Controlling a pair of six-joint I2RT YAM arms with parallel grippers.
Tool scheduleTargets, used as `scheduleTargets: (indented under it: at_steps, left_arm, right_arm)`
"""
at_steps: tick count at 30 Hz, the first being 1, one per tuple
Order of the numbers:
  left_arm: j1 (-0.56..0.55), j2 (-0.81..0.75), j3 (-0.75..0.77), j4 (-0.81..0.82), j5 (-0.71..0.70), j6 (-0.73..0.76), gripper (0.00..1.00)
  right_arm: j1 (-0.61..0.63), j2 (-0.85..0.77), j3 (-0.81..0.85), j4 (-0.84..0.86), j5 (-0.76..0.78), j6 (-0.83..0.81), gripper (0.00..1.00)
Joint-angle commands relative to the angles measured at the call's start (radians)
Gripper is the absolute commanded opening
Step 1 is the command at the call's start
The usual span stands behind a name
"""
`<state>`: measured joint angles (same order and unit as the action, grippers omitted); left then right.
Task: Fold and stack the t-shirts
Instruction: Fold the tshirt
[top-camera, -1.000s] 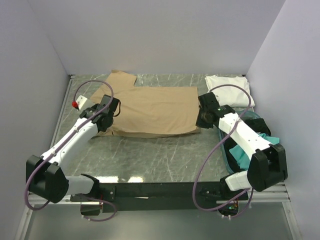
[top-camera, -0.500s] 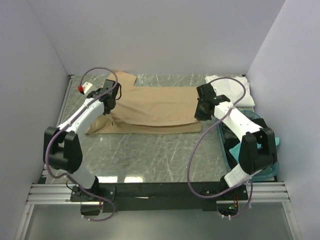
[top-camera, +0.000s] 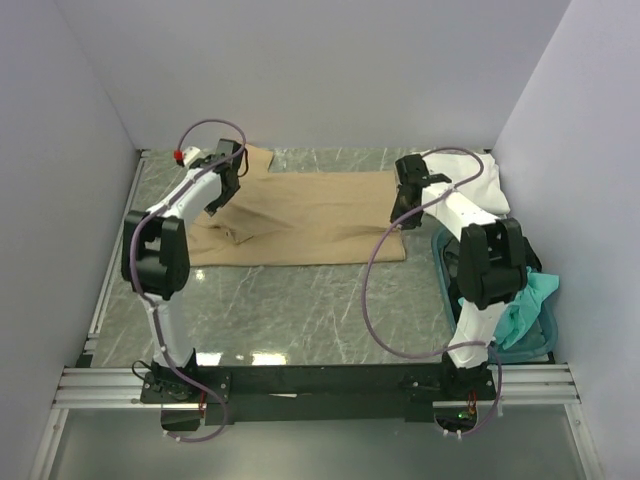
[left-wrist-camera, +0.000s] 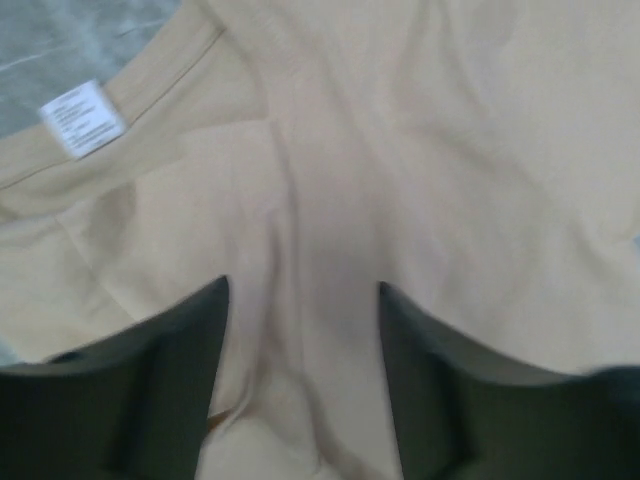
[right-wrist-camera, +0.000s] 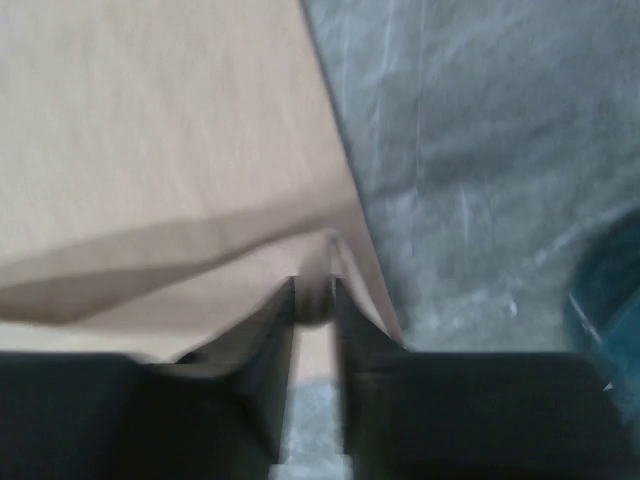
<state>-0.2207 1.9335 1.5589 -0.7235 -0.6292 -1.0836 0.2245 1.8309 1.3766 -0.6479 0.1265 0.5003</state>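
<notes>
Both arms have swung to the far side, folding the tan shirt (top-camera: 300, 215) over; it lies across the far part of the table (top-camera: 300, 310). The left gripper (left-wrist-camera: 300, 300) gapes above it, empty. The right gripper (right-wrist-camera: 313, 290) stands barely parted around a fold; whether it pinches, I cannot tell.

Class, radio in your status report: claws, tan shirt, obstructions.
Left claw open above tan t-shirt. Right claw pinching its edge. White t-shirt lies apart, nothing blocking.

We see one white tag (left-wrist-camera: 82, 118) at the collar of the tan t-shirt (left-wrist-camera: 420, 180); its print is too blurred to read.
</notes>
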Motion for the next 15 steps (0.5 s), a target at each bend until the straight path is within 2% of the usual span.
scheduleTargets:
  at_steps: [1,2,3,4,5,6,10,11,13,15]
  left_arm:
    - [0.026,0.082,0.146,0.007,0.038,0.07,0.69]
    - [0.032,0.1,0.227,-0.046,0.046,0.082,0.78]
    - [0.038,0.114,0.257,-0.053,0.045,0.093,0.82]
    - [0.038,0.113,0.279,-0.066,0.04,0.097,0.86]
    - [0.038,0.102,0.297,-0.073,0.04,0.111,0.95]
    - [0.038,0.063,0.288,-0.065,0.064,0.123,0.99]
    - [0.038,-0.099,0.1,0.025,0.166,0.136,0.99]
    - [0.038,-0.134,-0.012,0.051,0.178,0.137,0.99]
    - [0.038,-0.224,-0.167,0.11,0.189,0.131,1.0]
    - [0.043,-0.286,-0.25,0.159,0.186,0.122,0.99]
  right_arm:
    - [-0.039,0.056,0.107,0.033,0.038,-0.006,0.33]
    - [-0.043,0.065,0.125,0.03,0.057,-0.008,0.42]
    - [-0.043,0.062,0.143,0.027,0.073,-0.003,0.51]
    - [-0.04,0.053,0.148,0.018,0.082,-0.002,0.56]
    - [-0.042,0.013,0.142,0.024,0.088,-0.003,0.61]
    - [-0.039,-0.016,0.098,0.036,0.081,-0.003,0.74]
    - [-0.008,-0.162,-0.066,0.132,-0.01,-0.011,0.8]
    - [0.008,-0.203,-0.124,0.146,-0.025,-0.019,0.81]
    - [0.06,-0.228,-0.172,0.177,-0.06,-0.043,0.81]
    - [0.093,-0.234,-0.209,0.189,-0.07,-0.049,0.81]
